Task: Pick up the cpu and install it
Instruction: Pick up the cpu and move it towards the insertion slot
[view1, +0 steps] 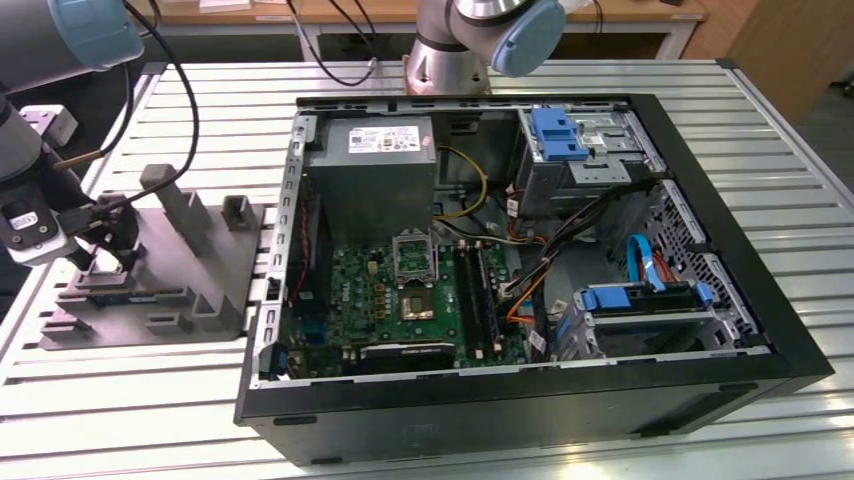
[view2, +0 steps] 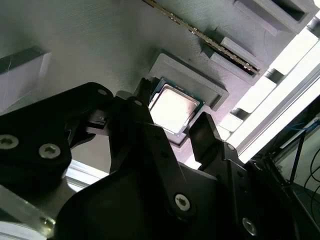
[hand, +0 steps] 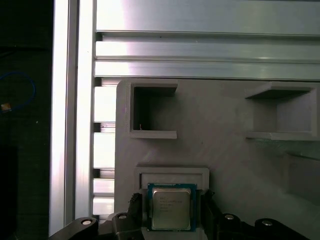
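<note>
The cpu (hand: 171, 210) in the grey holder (hand: 225, 150) is flanked loosely at both edges by the claw (hand: 172, 201). Clenched? No.

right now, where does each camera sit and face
exterior view: off the arm, high, looking down on computer case and grey holder; arm and gripper at the exterior view's left.
first wrist view: on the wrist, squarely over the cpu; jaw tips show.
second wrist view: on the wrist, aslant past the jaws at the cpu.
both wrist views share the cpu between open jaws.
</note>
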